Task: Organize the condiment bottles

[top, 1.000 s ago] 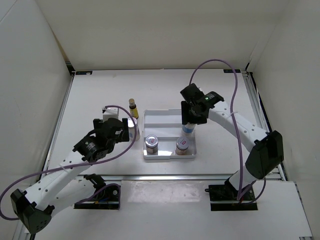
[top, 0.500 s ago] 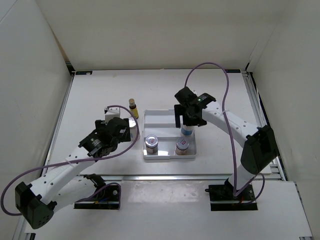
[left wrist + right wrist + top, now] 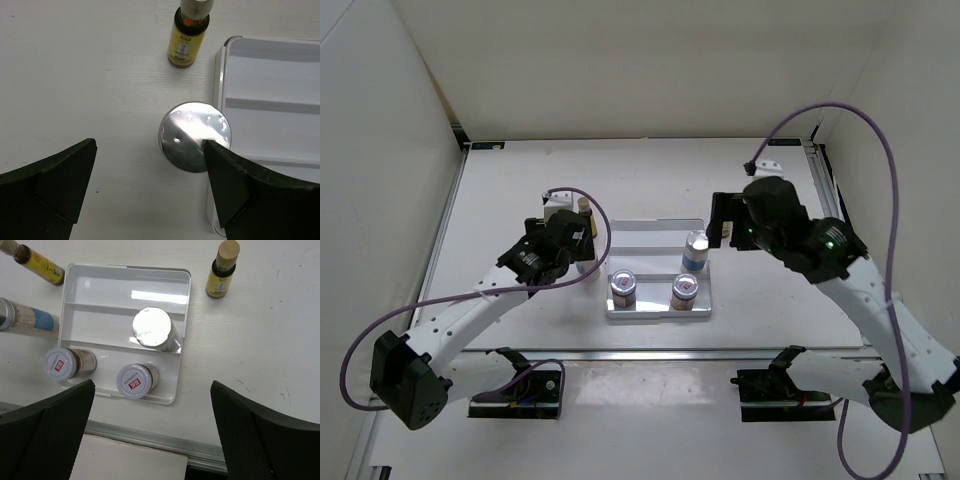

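Condiment bottles: three silver-lidded jars are kept in the white stepped tray [image 3: 100, 290], the left front jar [image 3: 59, 363] and right front jar [image 3: 134, 380] on its front step, the rear jar [image 3: 153, 329] on the step behind. The fourth jar [image 3: 195, 136] is stood on the bench [image 3: 520, 180] just left of the tray, the left yellow bottle [image 3: 187, 37] beyond it, the right yellow bottle [image 3: 221, 272] off the tray's far right corner. Left gripper [image 3: 149, 150]: spread apart over the fourth jar, nothing clamped; right gripper [image 3: 152, 385]: spread wide, empty, held above the tray

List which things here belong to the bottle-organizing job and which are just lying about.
Job:
left yellow bottle
right yellow bottle
unplaced blue-label jar
plain-lid jar
front-left jar
front-right jar

Not being sorted:
white tray, holding three of the jars
purple cables
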Controlling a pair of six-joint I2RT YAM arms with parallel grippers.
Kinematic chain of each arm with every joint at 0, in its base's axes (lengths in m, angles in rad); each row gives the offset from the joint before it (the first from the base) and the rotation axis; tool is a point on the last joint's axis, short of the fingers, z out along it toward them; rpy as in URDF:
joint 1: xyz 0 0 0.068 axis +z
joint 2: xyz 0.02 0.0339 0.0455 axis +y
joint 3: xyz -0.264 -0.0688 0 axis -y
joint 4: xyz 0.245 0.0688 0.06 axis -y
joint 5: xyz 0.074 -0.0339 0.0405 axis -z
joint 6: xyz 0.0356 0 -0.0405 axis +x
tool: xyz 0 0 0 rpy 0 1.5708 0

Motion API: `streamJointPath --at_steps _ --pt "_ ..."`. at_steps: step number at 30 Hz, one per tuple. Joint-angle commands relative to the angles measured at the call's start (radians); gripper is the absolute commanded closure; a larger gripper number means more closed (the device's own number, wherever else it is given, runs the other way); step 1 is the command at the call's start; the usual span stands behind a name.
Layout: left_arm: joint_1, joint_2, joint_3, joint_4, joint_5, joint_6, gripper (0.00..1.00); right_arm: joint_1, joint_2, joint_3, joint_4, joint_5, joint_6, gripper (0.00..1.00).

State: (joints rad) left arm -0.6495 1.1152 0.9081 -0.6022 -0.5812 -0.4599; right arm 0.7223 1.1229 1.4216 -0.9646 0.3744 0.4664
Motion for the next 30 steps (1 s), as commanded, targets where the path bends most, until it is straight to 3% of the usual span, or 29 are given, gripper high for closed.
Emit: streamJointPath --at_steps 1,8,24,30 --pt "0.039 0.023 0.035 0.085 0.078 0.018 0.00 0.003 -0.044 -0.070 -0.071 -0.015 0.014 0.00" --pt "0.074 0.081 0.054 0.143 0.217 0.090 0.00 0.003 -0.167 -0.191 -0.120 -0.015 0.071 0.00" --pt "0.185 0.167 0.054 0.182 0.405 0.129 0.00 0.003 -0.189 -0.227 -0.131 -0.015 0.071 0.00" --pt "0.185 0.187 0.054 0.182 0.452 0.129 0.18 0.003 -0.189 -0.227 -0.140 -0.015 0.071 0.00"
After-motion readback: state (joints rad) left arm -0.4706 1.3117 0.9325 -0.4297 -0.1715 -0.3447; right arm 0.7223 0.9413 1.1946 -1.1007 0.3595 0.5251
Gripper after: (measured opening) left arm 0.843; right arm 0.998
